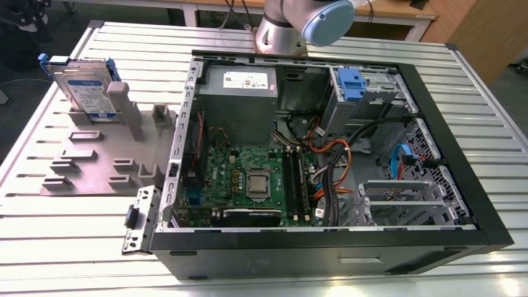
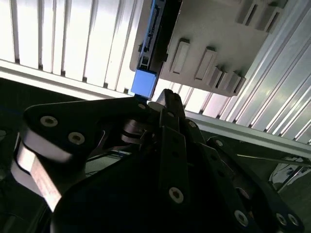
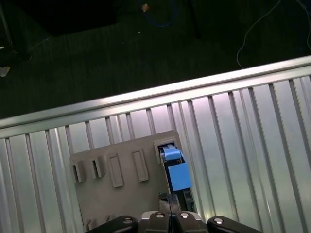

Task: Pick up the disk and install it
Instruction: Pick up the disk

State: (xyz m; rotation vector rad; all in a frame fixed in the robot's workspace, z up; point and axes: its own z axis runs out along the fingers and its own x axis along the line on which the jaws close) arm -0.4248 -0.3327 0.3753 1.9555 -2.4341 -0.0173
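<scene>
Exterior view first, from its left. The disk [image 1: 84,86] stands on end in a slot at the far corner of a grey fixture plate [image 1: 91,164], which lies flat on the ribbed metal table [image 1: 66,247]. The disk is taller than it is wide, so its long axis runs up and down. Its labelled broad face is turned toward the camera, and its blue bracket [image 1: 43,60] shows along the upper edge. Its thin top edge runs across, from the exterior view's left to its right.

Just beside the plate sits the open computer case [image 1: 330,244], lying on its side. Inside are a grey power supply [image 1: 239,93] at the far end and a green motherboard [image 1: 247,173] nearer the camera. Further toward the exterior view's right, a grey metal cage [image 1: 379,83] carries a small blue handle [image 1: 350,83]. The arm [image 1: 305,21] rises behind the case at the far edge of the table.

In the first wrist view the camera looks down on the disk's [image 3: 176,170] narrow upper end, which sits in its slot in the plate [image 3: 116,194]. The gripper [image 3: 168,199] is over that end.

In the second wrist view the gripper [image 2: 160,99] fills the foreground, with the disk [image 2: 158,29] edge-on beyond it and the blue bracket end [image 2: 143,83] nearest the tips. The fingertips [image 2: 167,97] seem to meet with no gap, and nothing is held between them. The disk rests in the fixture, well apart from the case.
</scene>
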